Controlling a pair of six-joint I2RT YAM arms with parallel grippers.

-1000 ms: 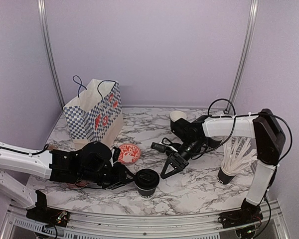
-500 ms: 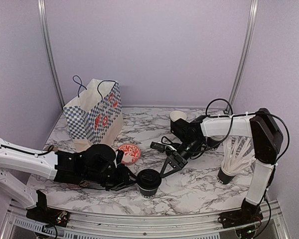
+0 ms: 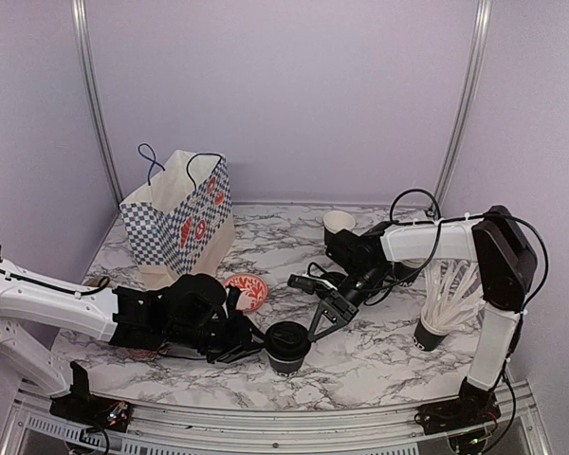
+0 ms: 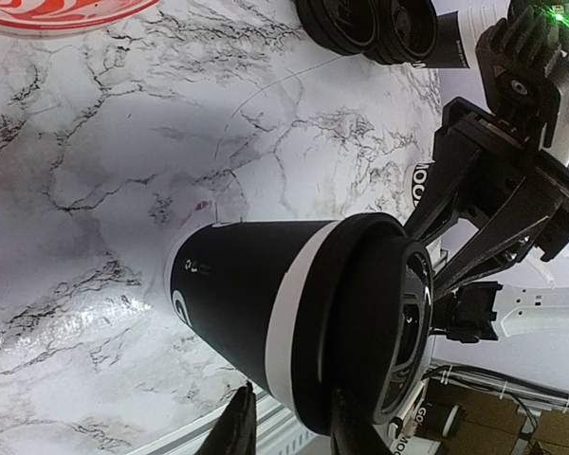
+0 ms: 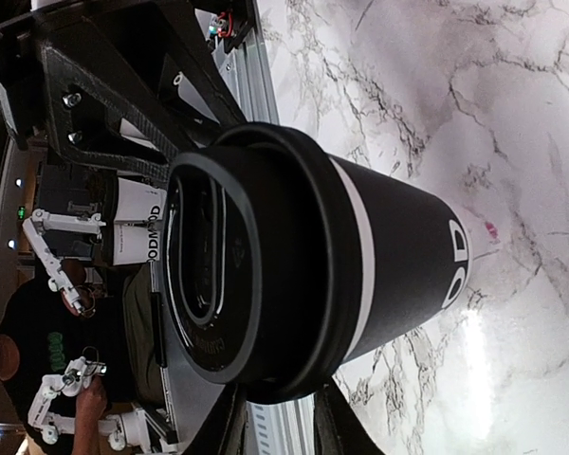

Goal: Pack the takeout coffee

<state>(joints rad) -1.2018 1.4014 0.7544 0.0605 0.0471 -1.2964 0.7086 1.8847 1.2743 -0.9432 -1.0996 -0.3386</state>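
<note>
1. Position. The takeout coffee stands upright with its lid seated. It is on the marble table, near the front edge. The left gripper lies at its left side. The right gripper meets its rim from the far right.

2. Tool state. In each wrist view the fingers stand a narrow gap apart, with the tips cropped. Whether either pair bears on the cup cannot be told.

3. Procedure (judged). The step appears to be securing the cup for transfer. Grip the tapered body below the white band, not the lid, which could pop off. Let one arm carry and withdraw the other before lifting. Keep the cup vertical.

4. Route. Pass over the red bowl just behind. Lower the cup into the open checked bag at far left, between its handles. The straw cup at right is not involved.
</note>
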